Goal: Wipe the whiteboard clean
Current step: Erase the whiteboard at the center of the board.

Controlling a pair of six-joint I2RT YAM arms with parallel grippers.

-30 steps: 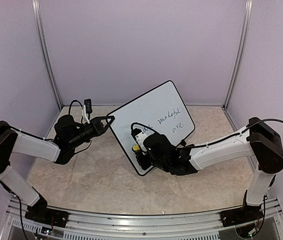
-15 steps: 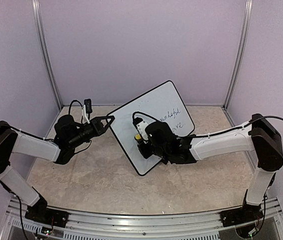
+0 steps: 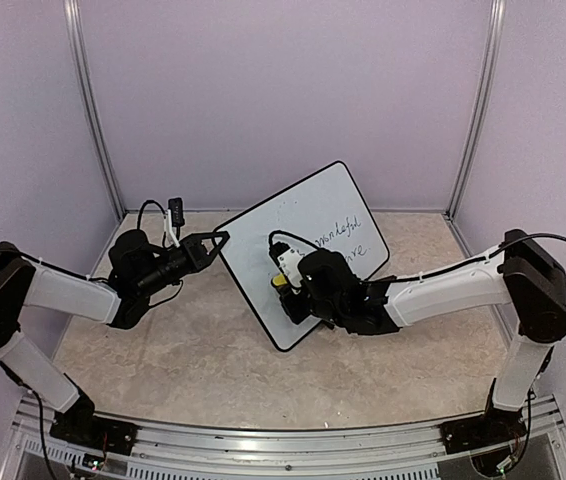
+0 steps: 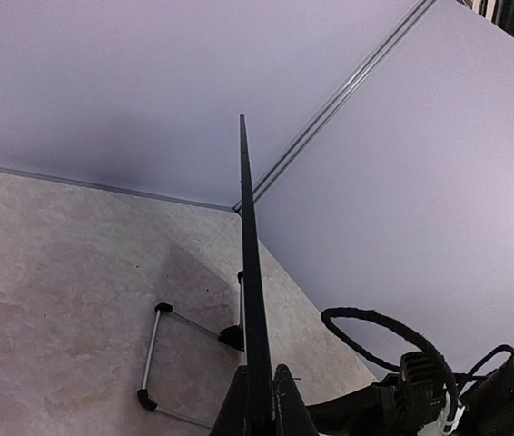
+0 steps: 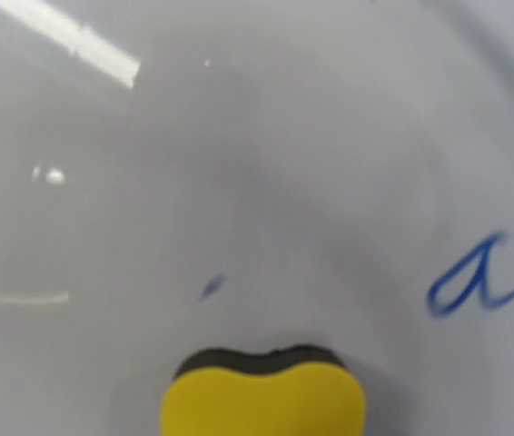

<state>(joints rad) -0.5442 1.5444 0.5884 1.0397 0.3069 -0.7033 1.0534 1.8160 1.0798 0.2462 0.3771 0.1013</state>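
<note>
The whiteboard (image 3: 308, 205) stands tilted at the middle of the table, with dark handwriting (image 3: 341, 235) on its right half. My left gripper (image 3: 221, 238) is shut on the board's left rim; in the left wrist view the rim (image 4: 250, 272) runs edge-on up from between the fingers (image 4: 284, 409). My right gripper (image 3: 285, 285) is shut on a yellow sponge (image 3: 278, 282) and holds it against the board's face. In the right wrist view the sponge (image 5: 264, 404), with its dark pad, touches the white surface (image 5: 239, 163). Blue strokes (image 5: 466, 283) lie to its right and a small smear (image 5: 212, 287) just above it.
The board's silver metal stand (image 4: 153, 350) rests on the beige table (image 3: 163, 350) behind the board. Purple walls with metal corner posts (image 3: 93, 110) close in the back and sides. The right arm (image 3: 443, 285) stretches low across the table's right half.
My right gripper has slid the sponge up the board a little. The left gripper and the board have not moved.
</note>
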